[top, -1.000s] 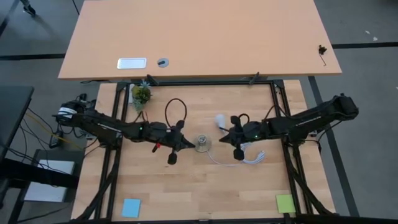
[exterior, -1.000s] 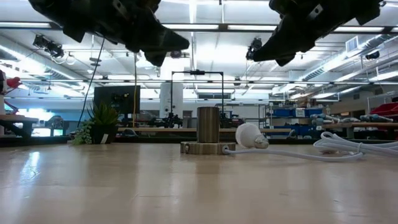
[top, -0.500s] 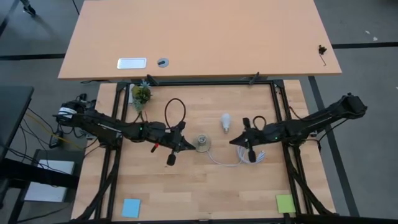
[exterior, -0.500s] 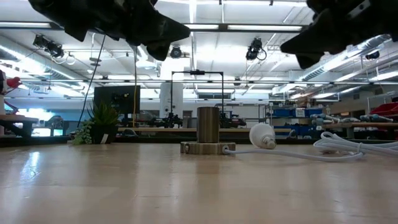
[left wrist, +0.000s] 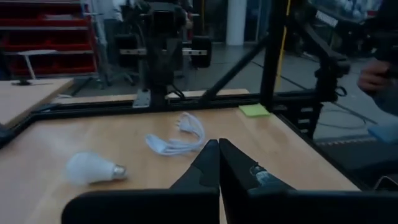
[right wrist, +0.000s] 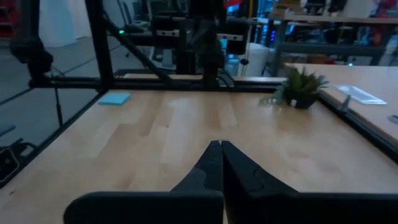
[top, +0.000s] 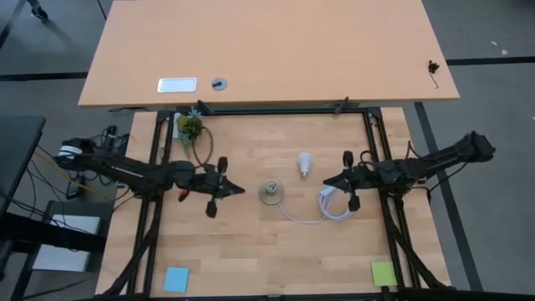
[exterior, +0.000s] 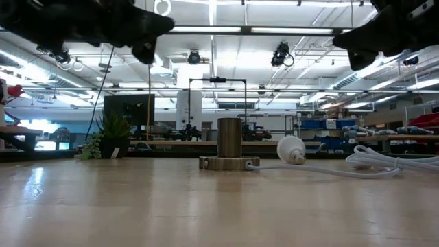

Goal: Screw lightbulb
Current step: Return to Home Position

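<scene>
Left hand [top: 239,191], pinched shut and empty, hangs left of the socket [top: 270,193], with bare tabletop [top: 251,251] all round. The lightbulb [top: 304,164] lies loose on its side, apart from the socket; any nudge could roll it. Right hand [top: 328,181], also pinched shut and empty, hovers by the cable [top: 330,209], which could snag it if it dips.

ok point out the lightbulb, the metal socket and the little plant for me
lightbulb [top: 303,163], high view, on its white rounded head
socket [top: 270,193], high view, on the top of the metal cylinder
plant [top: 190,127], high view, on its green leaves
</scene>
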